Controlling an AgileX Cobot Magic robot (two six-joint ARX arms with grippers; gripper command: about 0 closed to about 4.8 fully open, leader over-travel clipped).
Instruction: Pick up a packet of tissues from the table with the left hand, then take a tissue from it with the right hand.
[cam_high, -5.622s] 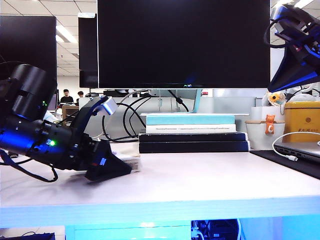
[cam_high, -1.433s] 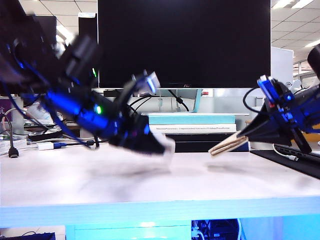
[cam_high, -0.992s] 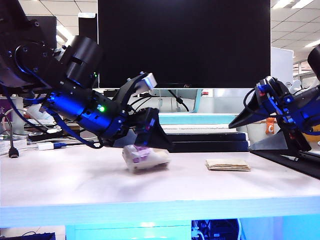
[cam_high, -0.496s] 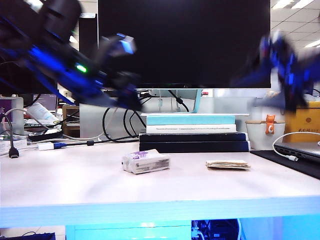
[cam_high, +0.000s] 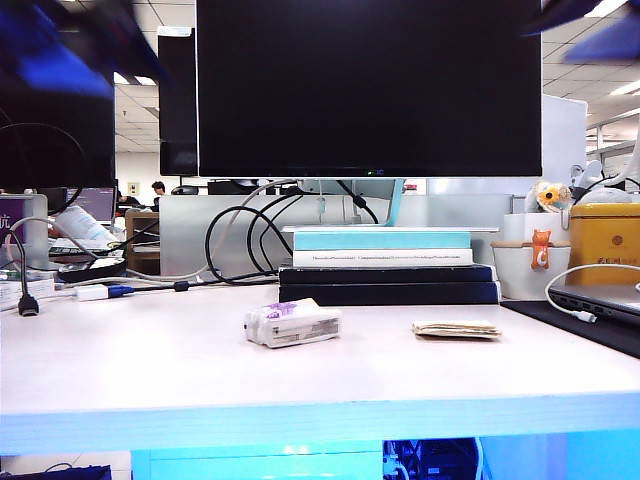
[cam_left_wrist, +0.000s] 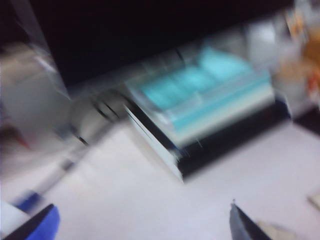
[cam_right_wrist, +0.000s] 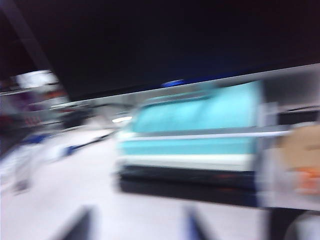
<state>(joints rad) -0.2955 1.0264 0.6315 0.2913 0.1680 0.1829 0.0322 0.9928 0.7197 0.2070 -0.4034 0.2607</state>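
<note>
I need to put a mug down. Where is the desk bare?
Bare: the pale desk top left of the purple-topped tissue packet, and the front strip before it and the cream folded tissue. Crowded: cables far left, stacked books behind, laptop right. Both grippers are raised clear, blurred.

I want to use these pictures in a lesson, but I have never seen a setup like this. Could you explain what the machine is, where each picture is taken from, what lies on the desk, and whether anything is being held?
This is a robot with two arms, each ending in a two-finger gripper. One camera faces the table from the front; the two blurred pictures come from cameras on the wrists. On the table lie the packet of tissues and, apart to its right, a folded tissue. Behind them, books are stacked below a monitor. The left gripper stands open and empty above the table. The right gripper is too blurred to judge; nothing shows between its fingers. In the front view both arms are only blurs at the top corners.
</note>
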